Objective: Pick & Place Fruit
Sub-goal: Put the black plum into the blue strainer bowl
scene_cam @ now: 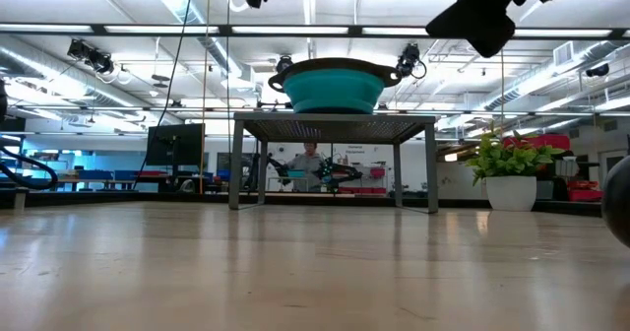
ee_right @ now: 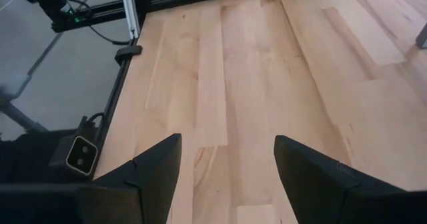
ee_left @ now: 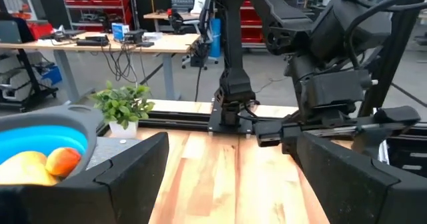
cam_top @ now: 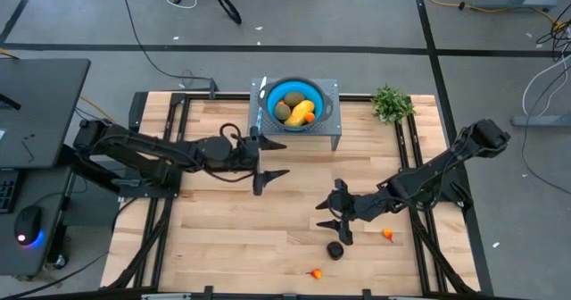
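Note:
A blue bowl [cam_top: 294,93] stands on a grey stand [cam_top: 332,126] at the table's far middle. It holds a yellow oblong fruit [cam_top: 301,112], olive-green ovals [cam_top: 283,111] and an orange one [cam_top: 310,118]. A black round fruit [cam_top: 335,250] and two tiny orange-red ones [cam_top: 388,234] [cam_top: 315,273] lie on the wood near the front. My left gripper [cam_top: 284,158] hangs open just in front of the stand, nothing between its fingers. My right gripper [cam_top: 328,216] is open above the table, just beyond the black fruit. The left wrist view shows the bowl [ee_left: 40,141] with the yellow fruit [ee_left: 23,167].
A small leafy plant in a white pot [cam_top: 391,104] stands at the far right of the table. Black rails [cam_top: 406,148] run along both table sides. Bare wood [ee_right: 253,84] lies ahead of my right gripper. The right arm [ee_left: 320,64] faces my left gripper.

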### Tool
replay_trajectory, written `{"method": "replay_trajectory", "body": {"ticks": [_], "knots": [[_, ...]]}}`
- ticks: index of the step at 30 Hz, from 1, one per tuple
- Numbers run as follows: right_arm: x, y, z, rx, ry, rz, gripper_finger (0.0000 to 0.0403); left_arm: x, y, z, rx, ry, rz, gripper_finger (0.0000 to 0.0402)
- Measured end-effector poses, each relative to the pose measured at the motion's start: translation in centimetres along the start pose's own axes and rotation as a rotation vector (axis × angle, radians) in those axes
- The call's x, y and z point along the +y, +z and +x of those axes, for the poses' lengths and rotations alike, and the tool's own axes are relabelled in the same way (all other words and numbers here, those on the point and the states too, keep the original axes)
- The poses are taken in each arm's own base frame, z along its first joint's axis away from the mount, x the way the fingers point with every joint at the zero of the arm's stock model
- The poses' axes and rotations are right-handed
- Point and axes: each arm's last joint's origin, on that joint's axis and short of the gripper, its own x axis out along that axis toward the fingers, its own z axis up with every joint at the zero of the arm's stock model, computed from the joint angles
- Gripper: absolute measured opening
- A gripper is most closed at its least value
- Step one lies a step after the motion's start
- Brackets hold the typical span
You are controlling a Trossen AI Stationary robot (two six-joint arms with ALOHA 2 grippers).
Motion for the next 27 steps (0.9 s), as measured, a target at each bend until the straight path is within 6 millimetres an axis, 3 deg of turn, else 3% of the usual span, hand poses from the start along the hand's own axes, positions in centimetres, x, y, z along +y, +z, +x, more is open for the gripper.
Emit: {"method": "replay_trajectory", "body": {"ticks": [13, 27], "knots": [[0.4, -1.4, 1.2, 0.068, -0.001, -0.13, 0.025, -0.1, 0.0, -0.1, 0.0, 0.106, 0.098, 0.034], [-0.6, -0.9, 1.6, 0.057, -0.031, -0.167, 0.025, 0.7, 0.0, 0.0, 0.016, 0.192, 0.208, 0.034]]}}
